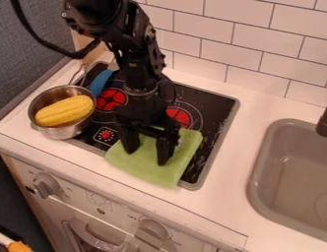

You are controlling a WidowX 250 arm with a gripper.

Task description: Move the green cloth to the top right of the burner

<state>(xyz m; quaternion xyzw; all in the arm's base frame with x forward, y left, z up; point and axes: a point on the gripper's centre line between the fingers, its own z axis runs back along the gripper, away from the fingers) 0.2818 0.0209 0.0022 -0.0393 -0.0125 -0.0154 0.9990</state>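
1. At the left, the metal pot (61, 133) with the yellow corn (64, 110) in it sits at the stove's edge, the blue thing (100, 82) just beside it. Keep the lift and travel clear of them; the route should lead away to the right.
2. The pincer (147, 156) is open, its fingers (163, 150) spread apart over the green cloth (149, 172). I cannot tell whether the tips press into the fabric. The step in hand looks to be the grasp: get the tips low enough to gather a fold, then close gently, without bearing down hard on the stove (215, 101).
3. The cloth lies fairly flat across the front of the stove, lapping over its front rim, its far edge near the right burner (179, 116). Flat fabric may slip out of a shallow pinch, so take a good bunch and lift until the hanging part clears the rim.
4. Carry it rearward and to the right, past that burner, and lower it at the stove's far right corner before letting go. Hold short of the wall tiles (255, 78).
5. Farther right, beyond a strip of table (235, 172), is the sink (257, 170); overshooting could drop the cloth that way.
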